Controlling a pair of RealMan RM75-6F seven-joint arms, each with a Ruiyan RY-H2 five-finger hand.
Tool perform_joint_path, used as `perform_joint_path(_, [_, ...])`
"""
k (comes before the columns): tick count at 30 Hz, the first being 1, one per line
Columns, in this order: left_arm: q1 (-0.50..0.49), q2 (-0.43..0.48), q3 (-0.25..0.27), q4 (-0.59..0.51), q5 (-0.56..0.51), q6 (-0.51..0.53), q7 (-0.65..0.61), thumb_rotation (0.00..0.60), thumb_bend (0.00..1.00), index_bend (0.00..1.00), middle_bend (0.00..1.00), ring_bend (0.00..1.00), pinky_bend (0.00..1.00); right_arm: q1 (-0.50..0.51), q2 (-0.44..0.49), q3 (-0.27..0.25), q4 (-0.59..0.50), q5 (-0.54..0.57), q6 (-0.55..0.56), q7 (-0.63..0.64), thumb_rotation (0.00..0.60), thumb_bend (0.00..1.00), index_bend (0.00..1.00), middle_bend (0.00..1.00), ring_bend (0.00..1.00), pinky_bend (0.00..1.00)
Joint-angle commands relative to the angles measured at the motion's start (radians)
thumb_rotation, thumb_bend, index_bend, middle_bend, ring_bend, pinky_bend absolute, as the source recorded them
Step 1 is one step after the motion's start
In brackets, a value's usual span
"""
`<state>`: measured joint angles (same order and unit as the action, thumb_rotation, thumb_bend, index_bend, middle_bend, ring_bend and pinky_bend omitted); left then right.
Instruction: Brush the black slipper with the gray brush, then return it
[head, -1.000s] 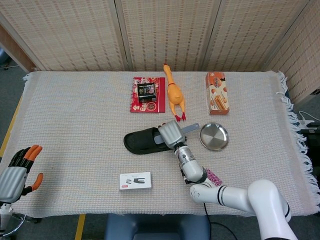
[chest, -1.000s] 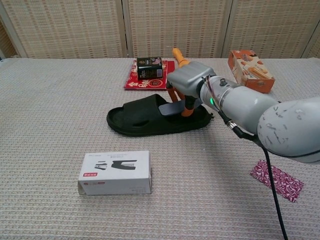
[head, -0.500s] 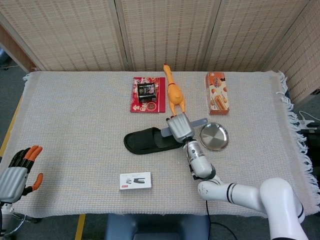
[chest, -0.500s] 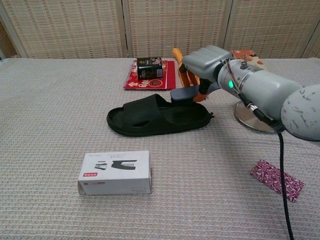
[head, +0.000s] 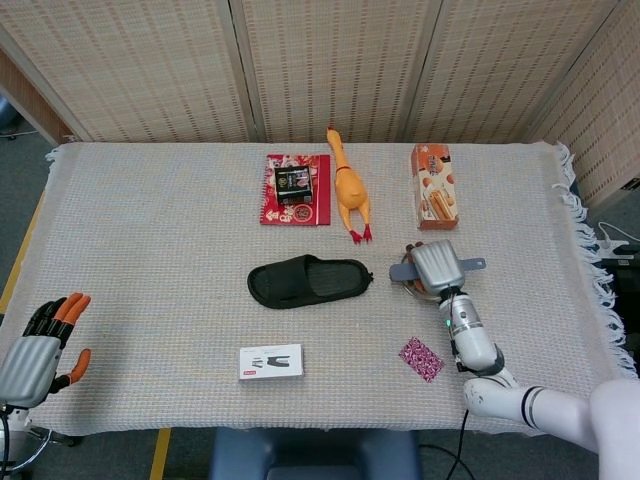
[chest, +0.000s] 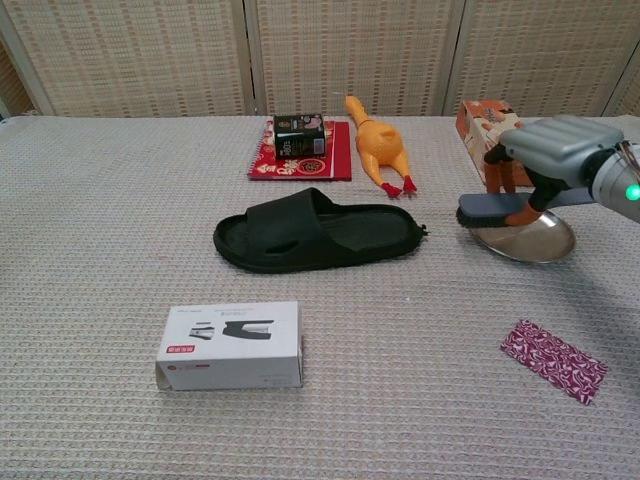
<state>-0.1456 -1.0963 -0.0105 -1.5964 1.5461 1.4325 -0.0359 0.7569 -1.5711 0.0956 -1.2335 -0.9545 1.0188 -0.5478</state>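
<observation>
The black slipper (head: 310, 281) (chest: 318, 231) lies flat near the table's middle, with nothing touching it. My right hand (head: 436, 266) (chest: 555, 150) grips the gray brush (chest: 497, 209) (head: 468, 265) and holds it low over the round metal dish (chest: 525, 240) (head: 408, 285), well to the right of the slipper. The brush's bristle side faces down above the dish's left part. My left hand (head: 40, 342) hangs off the table's near left corner with its fingers apart and nothing in it.
A white box (head: 271, 361) (chest: 232, 344) lies in front of the slipper. A rubber chicken (head: 348, 186), a red book with a dark box (head: 295, 188) and a snack carton (head: 435, 186) line the far side. A patterned packet (head: 421, 359) lies near the front right.
My right hand has carried the gray brush off the slipper and rightwards to above the metal dish. The slipper and my left hand have stayed put.
</observation>
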Motion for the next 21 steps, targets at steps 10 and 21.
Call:
perform_joint_path(10, [-0.015,-0.014,0.004,0.0,0.008,-0.023,0.021,0.6,0.5,0.0,0.0,0.0,0.07,-0.068,-0.035,-0.017,0.189,-0.094,-0.022,0.091,0.6,0.38,0.91,0.68,0.61,0.8])
perform_joint_path(21, [-0.015,-0.024,0.008,0.015,0.018,-0.015,0.018,0.6,0.5,0.0,0.0,0.0,0.07,-0.051,-0.105,0.02,0.258,-0.115,-0.04,0.085,0.6,0.38,0.84,0.68,0.61,0.81])
